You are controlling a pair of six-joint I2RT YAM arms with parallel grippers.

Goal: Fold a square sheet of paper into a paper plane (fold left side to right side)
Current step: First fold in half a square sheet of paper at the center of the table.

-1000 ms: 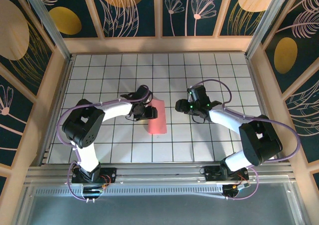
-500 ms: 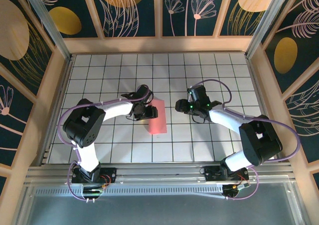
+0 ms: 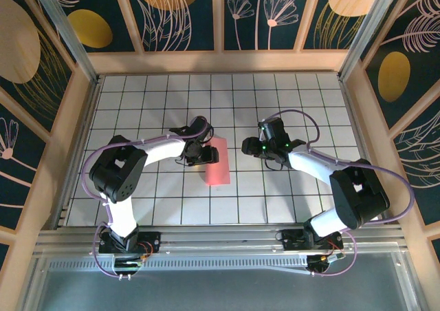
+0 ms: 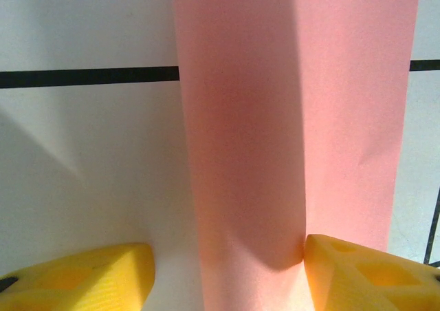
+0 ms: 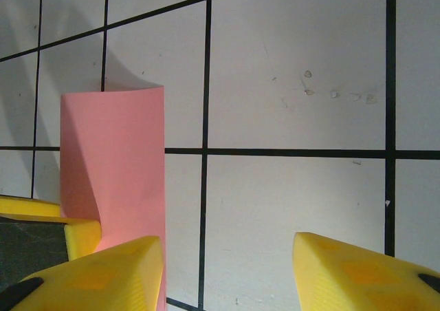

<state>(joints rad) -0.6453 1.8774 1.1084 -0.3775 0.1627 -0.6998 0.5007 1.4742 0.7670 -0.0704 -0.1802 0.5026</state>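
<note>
The left gripper (image 4: 228,264) has its jaws parted wide and grips nothing: one of its yellow fingers (image 4: 82,280) sits on bare tile just beside the square sheet of paper (image 4: 275,118), and the other touches the paper's top face near the opposite long edge. The paper runs flat under the gap between them. Seen from above, the left gripper (image 3: 205,153) is at the paper's left long edge, toward its far end, with its arm reaching in from the paper's left.

The right gripper (image 5: 227,256) is also open, with bare tile between its fingers (image 5: 103,270). The paper (image 5: 113,166) lies just beside one of them. From above, the right gripper (image 3: 251,148) is to the right of the paper, near it but apart.

The paper (image 3: 216,163) is folded into a long pink strip on the tiled table (image 3: 137,98), between the two grippers; its upper layer bows up a little at the far end
</note>
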